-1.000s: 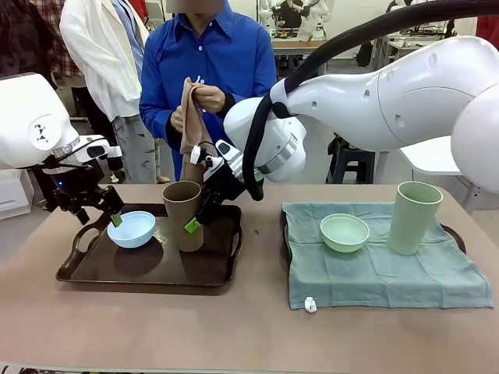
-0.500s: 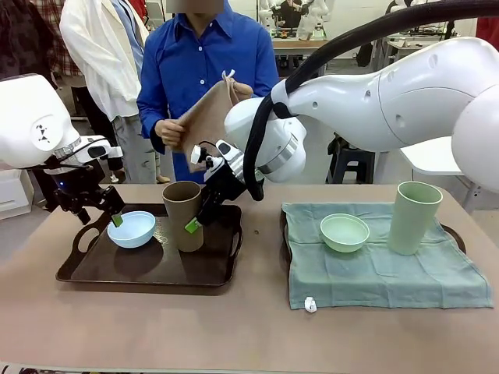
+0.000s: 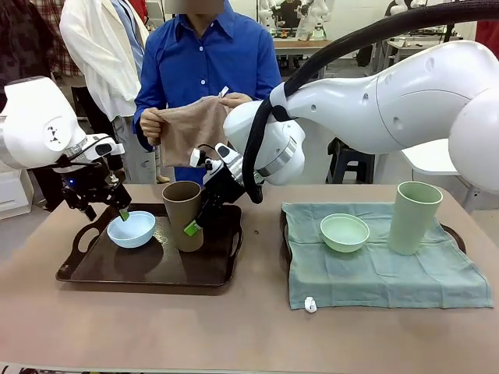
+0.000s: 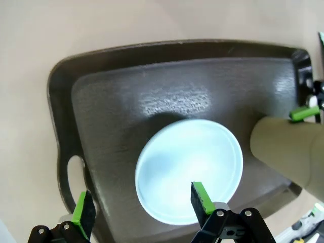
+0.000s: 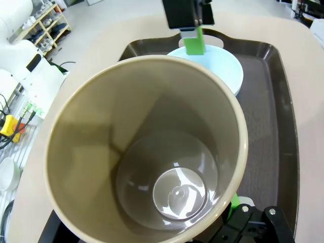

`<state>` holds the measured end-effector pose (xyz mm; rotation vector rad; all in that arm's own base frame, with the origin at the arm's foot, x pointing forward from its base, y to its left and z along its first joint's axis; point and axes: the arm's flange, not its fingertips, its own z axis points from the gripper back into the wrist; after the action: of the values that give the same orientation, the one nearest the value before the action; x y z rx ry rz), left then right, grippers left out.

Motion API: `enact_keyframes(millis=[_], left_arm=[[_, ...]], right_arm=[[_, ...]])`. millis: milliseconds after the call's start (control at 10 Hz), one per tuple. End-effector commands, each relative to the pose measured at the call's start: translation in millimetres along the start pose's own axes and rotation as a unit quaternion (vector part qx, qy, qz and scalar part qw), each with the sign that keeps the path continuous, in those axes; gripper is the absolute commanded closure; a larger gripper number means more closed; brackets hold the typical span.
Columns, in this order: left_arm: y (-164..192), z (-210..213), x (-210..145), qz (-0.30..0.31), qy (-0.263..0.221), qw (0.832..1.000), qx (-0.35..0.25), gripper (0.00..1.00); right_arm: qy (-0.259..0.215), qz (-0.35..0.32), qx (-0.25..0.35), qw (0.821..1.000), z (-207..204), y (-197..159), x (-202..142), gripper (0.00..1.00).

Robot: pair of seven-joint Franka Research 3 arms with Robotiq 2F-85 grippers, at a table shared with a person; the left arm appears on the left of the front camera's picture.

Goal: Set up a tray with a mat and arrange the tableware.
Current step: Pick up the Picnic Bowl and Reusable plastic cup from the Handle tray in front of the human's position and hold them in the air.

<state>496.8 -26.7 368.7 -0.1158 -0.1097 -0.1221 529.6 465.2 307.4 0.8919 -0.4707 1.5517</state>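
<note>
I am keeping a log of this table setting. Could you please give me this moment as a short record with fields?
dark tray: no mat on it; holds the light blue bowl and the tan tumbler
green mat: spread flat; carries the pale green bowl and the pale green tumbler
left gripper: open, fingers astride the light blue bowl's rim
right gripper: open, at the tan tumbler, one pad outside its wall
person: holds a brown cloth spread out
</note>
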Motion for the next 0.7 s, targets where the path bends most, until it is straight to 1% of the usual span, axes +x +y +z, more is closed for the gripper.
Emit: enact_keyframes(millis=[0, 300, 400, 500, 600], left_arm=[[4, -15, 14, 0.016, 0.010, 1.000, 0.011, 0.00], [3, -25, 18, 0.010, 0.023, 1.000, 0.003, 0.00], [4, -29, 18, 0.006, 0.016, 1.000, -0.001, 0.00], [4, -30, 20, 0.007, 0.016, 1.000, -0.005, 0.54], [4, -30, 17, 0.008, 0.015, 1.000, -0.006, 0.54]], right_arm=[[-0.003, 0.004, 0.000, 1.000, -1, -6, 3, 0.00], [-0.012, 0.014, -0.005, 1.000, -1, -10, 1, 0.00], [-0.010, 0.026, -0.002, 1.000, -1, -11, -1, 0.58], [-0.012, 0.030, 0.000, 0.999, -1, -13, -1, 0.60], [-0.014, 0.031, 0.002, 0.999, -1, -12, -2, 1.00]])
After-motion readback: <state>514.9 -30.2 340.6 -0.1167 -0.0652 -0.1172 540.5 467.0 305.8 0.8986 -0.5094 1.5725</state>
